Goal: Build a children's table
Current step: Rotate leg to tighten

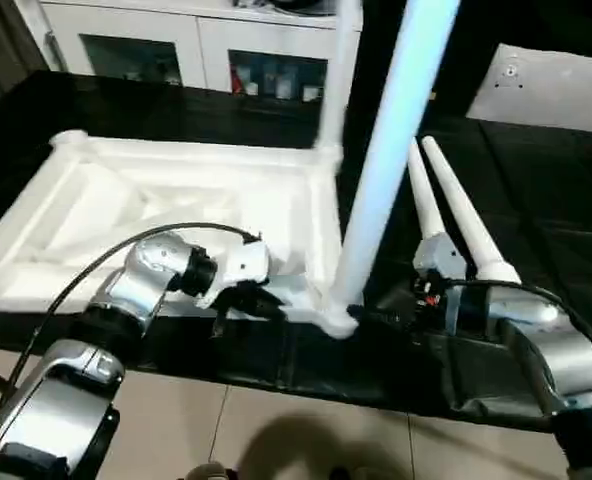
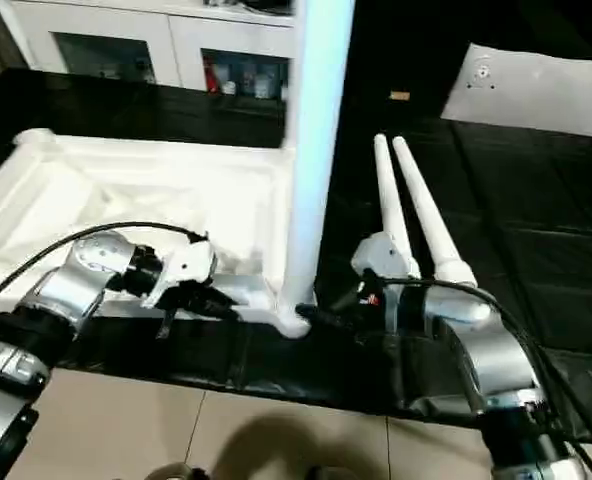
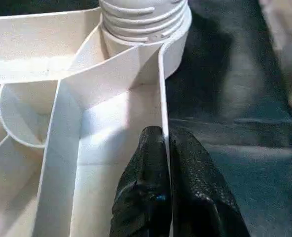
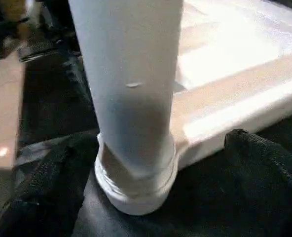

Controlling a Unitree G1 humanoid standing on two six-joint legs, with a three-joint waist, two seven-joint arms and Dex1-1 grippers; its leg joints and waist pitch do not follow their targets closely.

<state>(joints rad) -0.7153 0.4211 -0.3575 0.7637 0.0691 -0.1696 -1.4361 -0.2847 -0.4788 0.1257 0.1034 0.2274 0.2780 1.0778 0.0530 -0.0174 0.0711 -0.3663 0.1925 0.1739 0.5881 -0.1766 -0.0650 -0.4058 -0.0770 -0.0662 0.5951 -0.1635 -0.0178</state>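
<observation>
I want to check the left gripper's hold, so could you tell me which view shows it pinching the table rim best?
The left wrist view: the left gripper sits shut on the thin rim, one finger each side, below the leg in its corner socket. Both eye views show it from above at the tabletop's near edge, fingers partly hidden.

A black sheet (image 2: 536,250) covers the desk. At its far right corner lies a pale grey panel (image 2: 531,88). Behind the desk stands a white cabinet (image 1: 191,45) with glass doors. Beige floor tiles (image 2: 126,420) show nearest the camera.
</observation>
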